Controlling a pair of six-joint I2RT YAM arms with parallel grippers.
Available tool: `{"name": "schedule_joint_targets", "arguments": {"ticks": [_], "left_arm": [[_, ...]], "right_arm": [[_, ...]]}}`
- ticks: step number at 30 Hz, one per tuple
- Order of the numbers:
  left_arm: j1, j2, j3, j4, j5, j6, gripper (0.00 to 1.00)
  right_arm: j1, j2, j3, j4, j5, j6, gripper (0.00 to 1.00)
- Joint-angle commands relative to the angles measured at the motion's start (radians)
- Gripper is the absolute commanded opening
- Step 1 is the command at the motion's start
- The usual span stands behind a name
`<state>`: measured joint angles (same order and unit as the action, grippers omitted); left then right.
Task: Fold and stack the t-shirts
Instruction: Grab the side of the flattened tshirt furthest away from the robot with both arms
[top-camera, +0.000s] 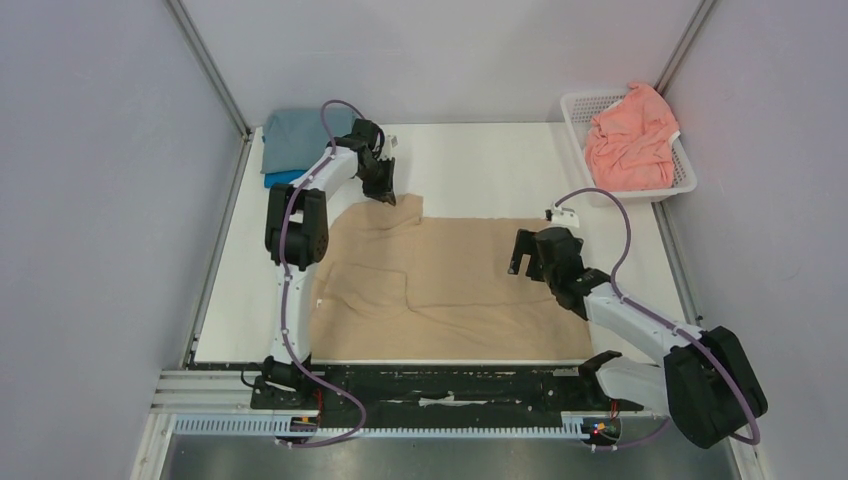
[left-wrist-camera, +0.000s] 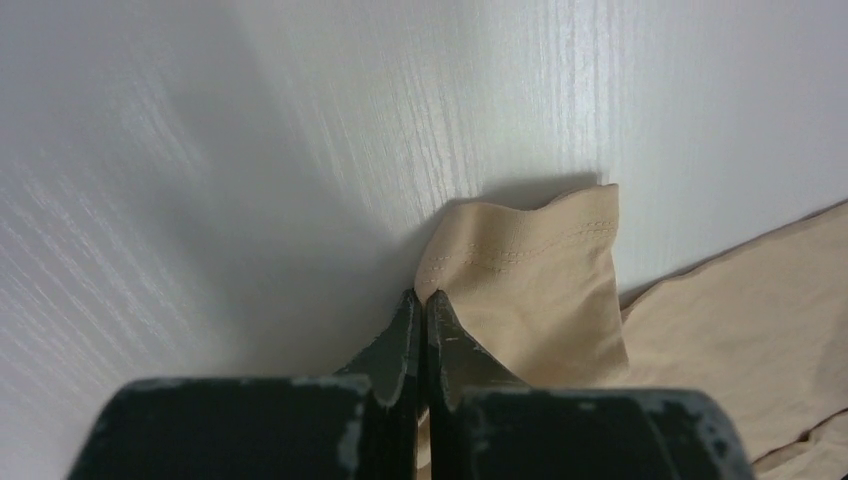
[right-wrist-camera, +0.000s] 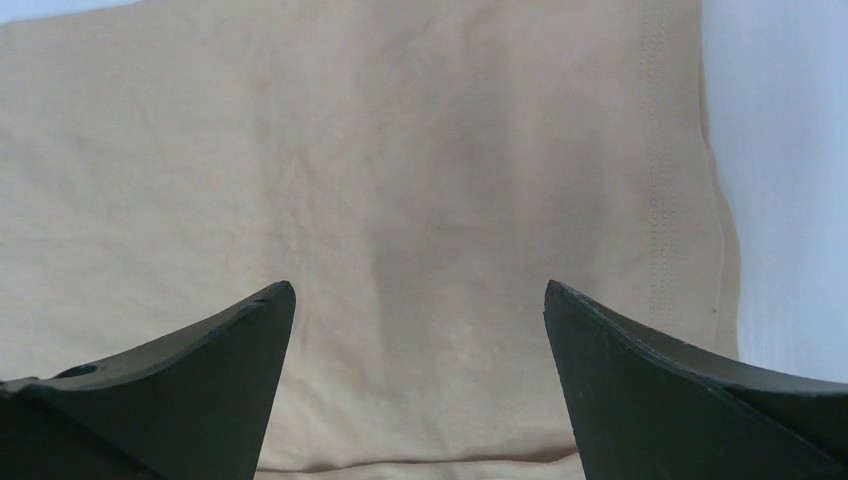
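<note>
A tan t-shirt (top-camera: 450, 280) lies partly folded across the middle of the white table. My left gripper (top-camera: 385, 195) is at its far left sleeve, shut on the sleeve's stitched hem corner (left-wrist-camera: 540, 290); in the left wrist view the two fingers of the left gripper (left-wrist-camera: 425, 298) meet on the cloth edge. My right gripper (top-camera: 520, 262) hovers open over the shirt's right part, its jaws wide apart with only flat tan cloth (right-wrist-camera: 400, 150) below the right gripper (right-wrist-camera: 420, 290). A grey-blue t-shirt (top-camera: 300, 140) sits folded on a bright blue one (top-camera: 285, 178) at the far left corner.
A white lattice basket (top-camera: 575, 105) at the far right corner holds a crumpled salmon-pink t-shirt (top-camera: 630, 140). Grey walls close in the table on the left, right and back. A black rail (top-camera: 450, 385) runs along the near edge between the arm bases.
</note>
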<state>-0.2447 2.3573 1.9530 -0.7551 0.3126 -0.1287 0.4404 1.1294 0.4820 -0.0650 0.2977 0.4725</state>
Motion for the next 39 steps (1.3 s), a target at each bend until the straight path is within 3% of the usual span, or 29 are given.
{"name": "schedule_joint_targets", "arguments": {"ticks": [1,8,22,28,32,39], "left_arm": [[-0.002,-0.044,0.004,0.014,-0.067,0.004,0.02],[-0.002,-0.117,-0.075,0.106,-0.169,-0.046,0.02],[0.001,-0.142,-0.133,0.227,-0.158,-0.051,0.02],[0.001,-0.13,-0.139,0.232,-0.173,-0.061,0.02],[0.0,-0.125,-0.141,0.229,-0.178,-0.064,0.02],[0.001,-0.148,-0.17,0.229,-0.179,-0.059,0.02]], "right_arm": [[-0.01,0.046,0.077,-0.018,0.081,-0.014,0.98],[-0.065,0.21,0.31,-0.174,0.338,0.054,0.98],[-0.148,0.766,0.81,-0.354,0.453,-0.003,0.96],[-0.178,0.853,0.823,-0.352,0.413,0.02,0.96],[-0.192,0.83,0.754,-0.361,0.413,0.054,0.92],[-0.204,0.752,0.632,-0.33,0.426,0.088,0.78]]}}
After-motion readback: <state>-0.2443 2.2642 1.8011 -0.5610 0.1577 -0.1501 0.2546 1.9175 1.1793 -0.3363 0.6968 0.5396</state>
